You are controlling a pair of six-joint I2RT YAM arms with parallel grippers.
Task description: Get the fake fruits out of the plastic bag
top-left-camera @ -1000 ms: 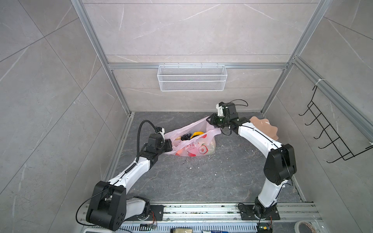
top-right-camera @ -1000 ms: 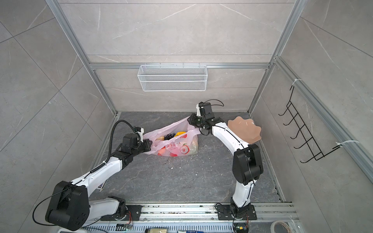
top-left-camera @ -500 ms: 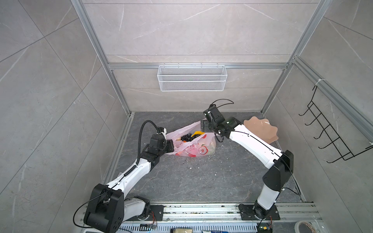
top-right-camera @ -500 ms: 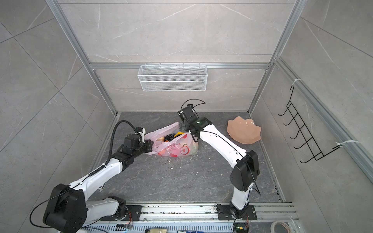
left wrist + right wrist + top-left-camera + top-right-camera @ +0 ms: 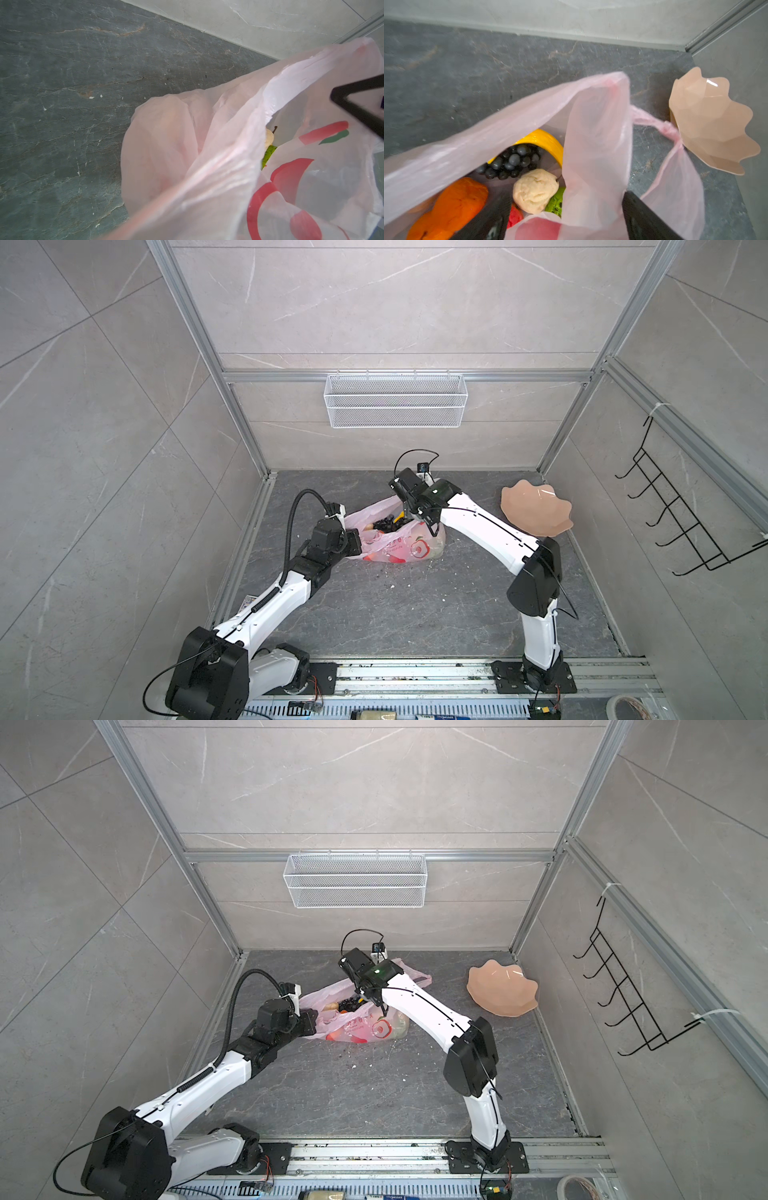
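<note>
Now your left gripper point(image 5: 355, 541) is shut tight on the left end of the plastic bag point(image 5: 399, 545). Your right gripper point(image 5: 565, 197) is wide open at the bag's mouth, holding nothing. The fake fruits point(image 5: 512, 160) lie inside, near the back edge of the floor point(image 5: 374, 614).

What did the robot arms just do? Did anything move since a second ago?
The right gripper swung left from beside the plate to over the mouth of the plastic bag and opened wide. It seems to have let go of the handle, which now lies loose. The left gripper stayed shut on the bag's other edge, and the fake fruits are still inside.
</note>
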